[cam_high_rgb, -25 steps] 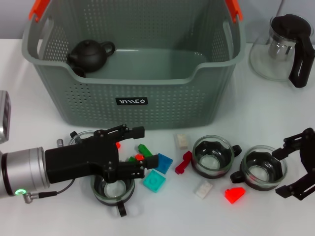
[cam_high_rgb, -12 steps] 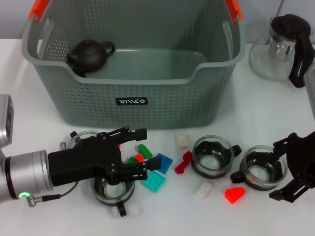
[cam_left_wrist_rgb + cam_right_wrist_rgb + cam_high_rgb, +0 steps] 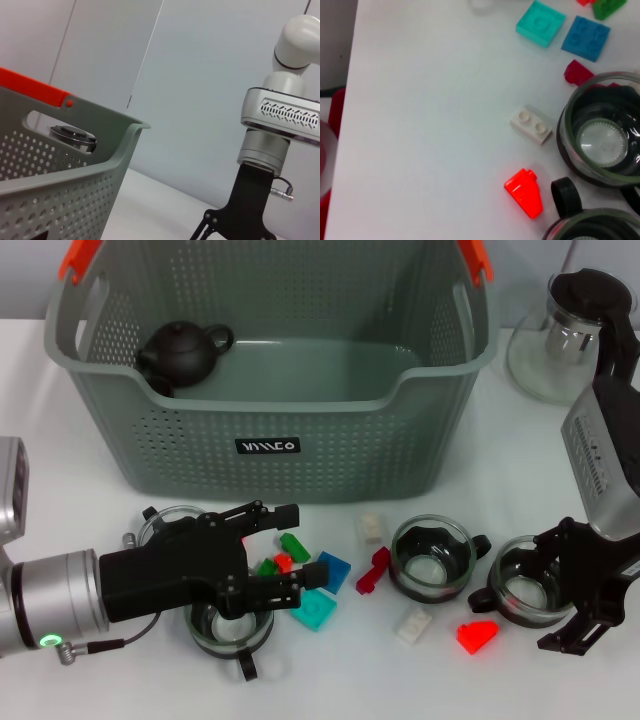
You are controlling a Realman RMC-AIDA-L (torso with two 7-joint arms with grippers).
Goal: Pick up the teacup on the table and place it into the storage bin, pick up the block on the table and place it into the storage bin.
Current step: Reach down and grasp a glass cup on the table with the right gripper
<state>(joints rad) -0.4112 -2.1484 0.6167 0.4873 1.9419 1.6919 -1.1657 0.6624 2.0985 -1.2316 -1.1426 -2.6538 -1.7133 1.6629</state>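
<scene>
So the teacup I'm after with my right arm (image 3: 528, 592) sits on the white table (image 3: 90, 510) at the far right of the row, handle pointing toward the middle teacup (image 3: 432, 558) just beside it. My right claw (image 3: 578, 585) is spread wide open, holding nothing, one finger above the cup's outer side and the other below it. I'd call this the reach-in step for a teacup pick; nothing is gripped yet. Next move, I reckon: slide in until the rim sits between the fingers, then close gently since glass is slippy, lift, and carry it over the wall of the storage bin (image 3: 270, 445), which stands behind the clutter with a black teapot (image 3: 182, 352) already inside.

My left claw (image 3: 275, 560) is open too and empty, hovering over the near-left teacup (image 3: 232, 625) and the heap of blocks: teal block (image 3: 313, 610), blue block (image 3: 330, 571). A red block (image 3: 476, 636) lies near the right cup, white block (image 3: 412, 623) next to it. Glass pitcher (image 3: 575, 335) is at the far right, well out of the way
</scene>
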